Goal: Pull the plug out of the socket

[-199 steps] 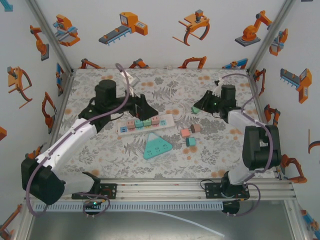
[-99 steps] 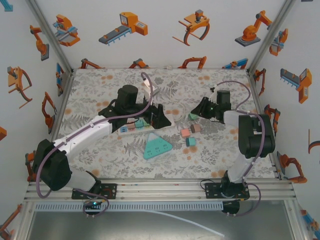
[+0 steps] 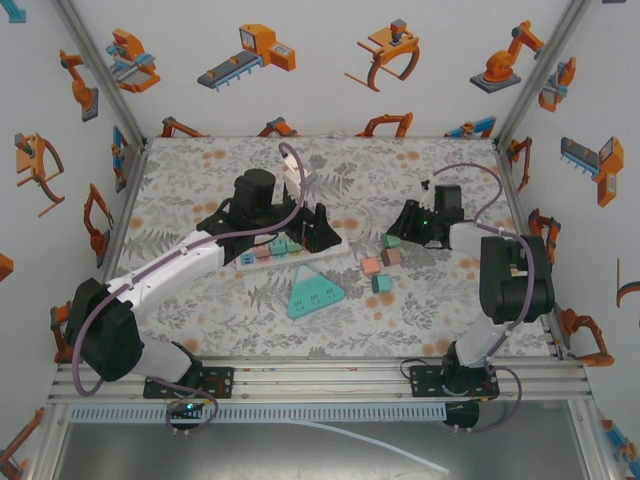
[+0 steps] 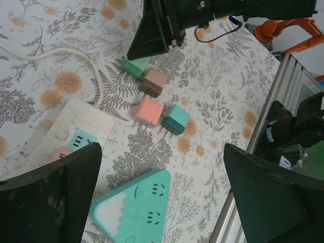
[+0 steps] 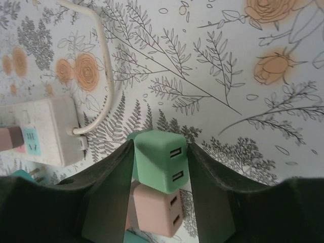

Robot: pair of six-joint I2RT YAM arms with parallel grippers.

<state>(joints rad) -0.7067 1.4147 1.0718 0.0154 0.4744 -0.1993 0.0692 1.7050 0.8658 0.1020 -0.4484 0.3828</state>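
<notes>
Right tool [image 5: 161, 152] is low over the worktop [image 5: 253, 126], fingers close on both sides of the green plug [image 5: 161, 167]; gripping or merely flanking, cannot tell. The plug lies clear of the white power strip [image 5: 40, 126], just beside a brown plug [image 4: 153, 82]. Left tool [image 4: 162, 147] gapes wide above the strip.

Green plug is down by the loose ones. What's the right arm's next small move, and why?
Probably open the right gripper fully and lift straight off: the green plug sits on the table beside the pink plug, with fingers close on both sides.
</notes>
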